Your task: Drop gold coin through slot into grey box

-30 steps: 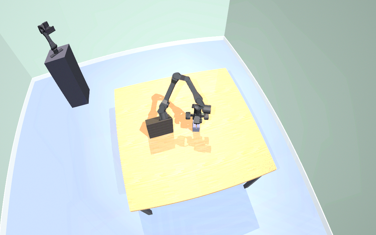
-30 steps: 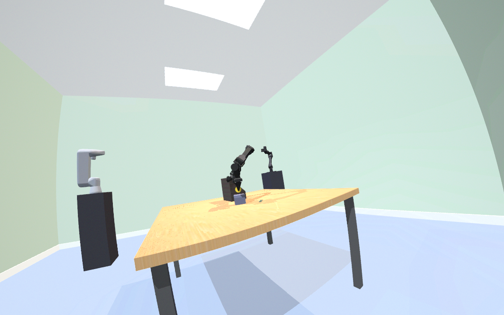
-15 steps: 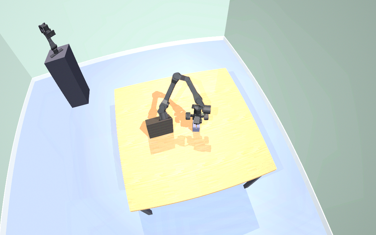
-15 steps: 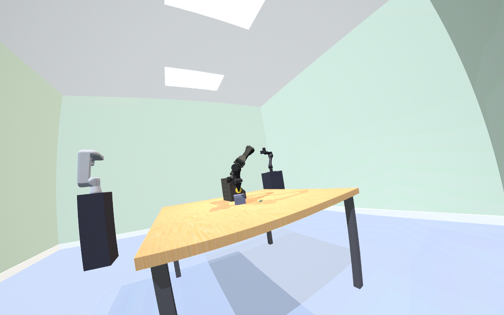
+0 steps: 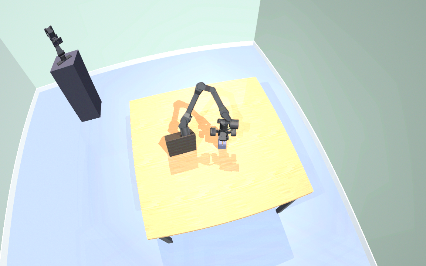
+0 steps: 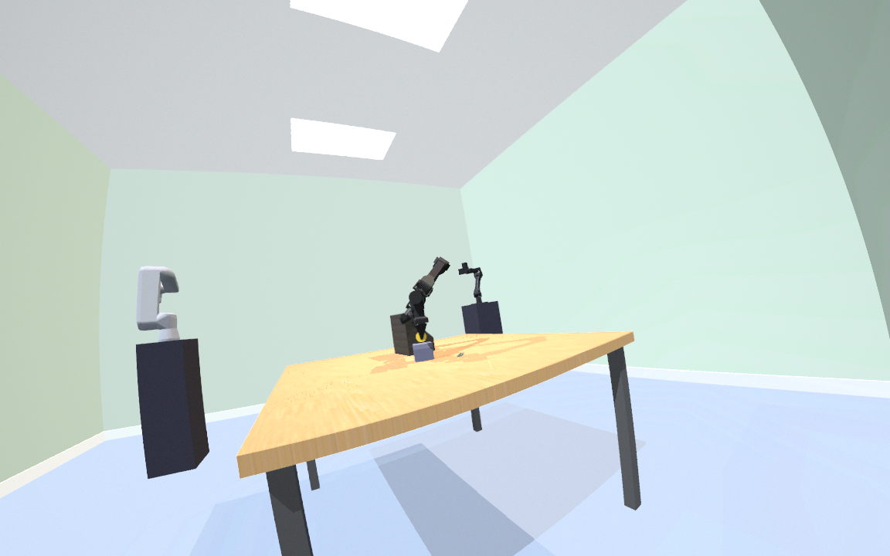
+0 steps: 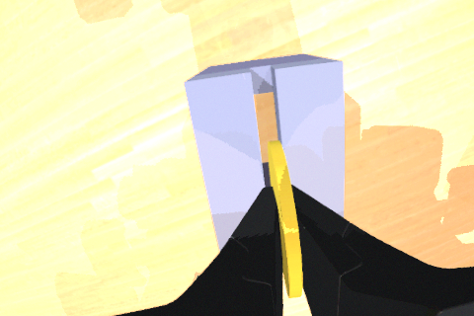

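Note:
The gold coin is upright on edge between the fingers of my gripper, which is shut on it. The fingers point down over the grey box. The coin is just above the lid; whether its lower edge touches is too small to tell. In the wrist view the slot runs away from the fingers, and the coin's far end appears over the slot's right edge, turned slightly from its line. The coin hides the slot's near part. The small dark-green holder stands beside the box, without the coin.
The box stands on the wooden table. The dark block under my arm's base stands to the left of the box in the top view. Other arms stand on pillars away from the table.

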Robot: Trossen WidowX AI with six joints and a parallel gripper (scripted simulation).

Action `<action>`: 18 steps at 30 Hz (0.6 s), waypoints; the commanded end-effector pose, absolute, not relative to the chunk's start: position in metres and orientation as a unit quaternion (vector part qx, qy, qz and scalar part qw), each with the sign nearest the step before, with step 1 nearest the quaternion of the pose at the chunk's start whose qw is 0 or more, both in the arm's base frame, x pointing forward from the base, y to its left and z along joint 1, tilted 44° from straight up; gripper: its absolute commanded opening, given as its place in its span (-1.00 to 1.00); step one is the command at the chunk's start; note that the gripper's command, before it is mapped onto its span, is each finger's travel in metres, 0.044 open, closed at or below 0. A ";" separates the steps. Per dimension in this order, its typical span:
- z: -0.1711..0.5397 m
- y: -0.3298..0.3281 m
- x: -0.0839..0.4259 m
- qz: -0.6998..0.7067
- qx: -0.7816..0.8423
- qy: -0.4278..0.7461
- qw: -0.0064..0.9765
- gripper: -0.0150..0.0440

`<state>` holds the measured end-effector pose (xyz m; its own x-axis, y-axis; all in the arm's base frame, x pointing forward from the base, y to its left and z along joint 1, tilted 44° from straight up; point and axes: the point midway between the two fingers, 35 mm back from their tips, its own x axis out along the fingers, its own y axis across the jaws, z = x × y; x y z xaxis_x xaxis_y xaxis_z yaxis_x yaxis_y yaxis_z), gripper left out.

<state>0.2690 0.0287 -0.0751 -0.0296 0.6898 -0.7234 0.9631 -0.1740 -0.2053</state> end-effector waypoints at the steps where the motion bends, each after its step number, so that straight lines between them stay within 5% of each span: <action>1: -0.077 0.031 0.269 -0.369 0.672 0.616 0.182 -0.49; 10: -0.079 0.033 0.268 -0.369 0.672 0.616 0.182 -0.49; 16: -0.078 0.031 0.269 -0.369 0.672 0.615 0.185 0.04; 18: -0.078 0.031 0.269 -0.369 0.672 0.615 0.185 0.05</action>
